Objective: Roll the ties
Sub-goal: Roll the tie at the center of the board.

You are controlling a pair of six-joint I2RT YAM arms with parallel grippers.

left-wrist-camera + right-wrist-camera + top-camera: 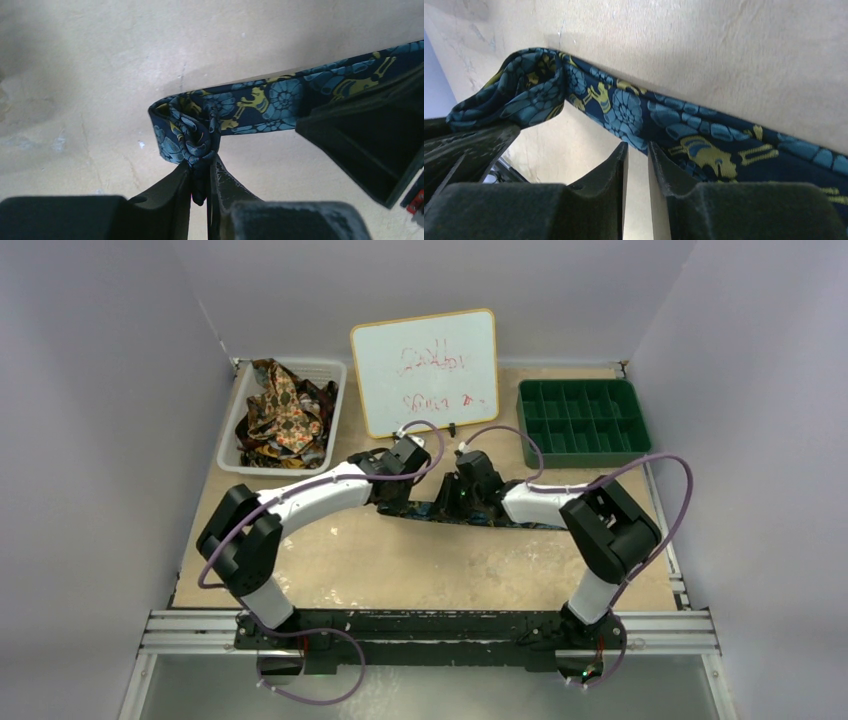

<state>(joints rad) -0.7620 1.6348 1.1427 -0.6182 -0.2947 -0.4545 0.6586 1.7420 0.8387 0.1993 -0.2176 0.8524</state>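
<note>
Our left claw pinches the small rolled start of the navy tie, our right claw looks shut and empty beside it, and most stays unrolled.

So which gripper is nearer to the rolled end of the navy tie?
Left. The left gripper pinches the rolled end of the navy tie; the right gripper sits further along the flat strip.

Even, soft overhead light, faint glare on the table, blurred near tool edges in wrist views.
</note>
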